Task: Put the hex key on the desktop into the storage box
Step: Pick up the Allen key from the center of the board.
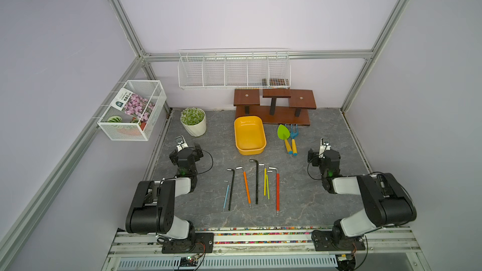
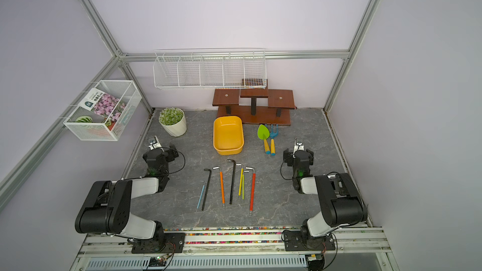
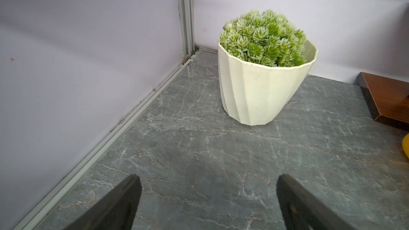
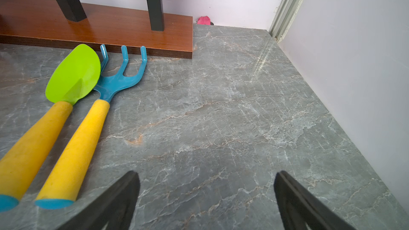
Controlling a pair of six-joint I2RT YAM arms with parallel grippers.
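Several hex keys lie side by side on the dark-grey veined desktop (image 1: 300,199) near its front: blue (image 1: 226,195), black (image 1: 231,189), orange (image 1: 246,187), a longer black one (image 1: 257,181), yellow (image 1: 265,182), green (image 1: 267,189) and red (image 1: 277,191). Both top views show this row (image 2: 232,183). Behind them stands the yellow storage box (image 1: 251,151) (image 2: 229,151), with nothing in it. My left gripper (image 1: 189,150) (image 3: 208,180) hovers open at the left over bare desktop. The right gripper (image 1: 322,151) (image 4: 207,177) is open at the right, also holding nothing.
A white pot with a green plant (image 1: 194,122) (image 3: 261,80) sits at the back left. A brown wooden stand (image 1: 273,108) is behind the box. A green trowel (image 4: 73,76) and blue rake (image 4: 119,78) lie left of my right gripper. White wire baskets (image 1: 233,70) (image 1: 133,110) hang on the walls.
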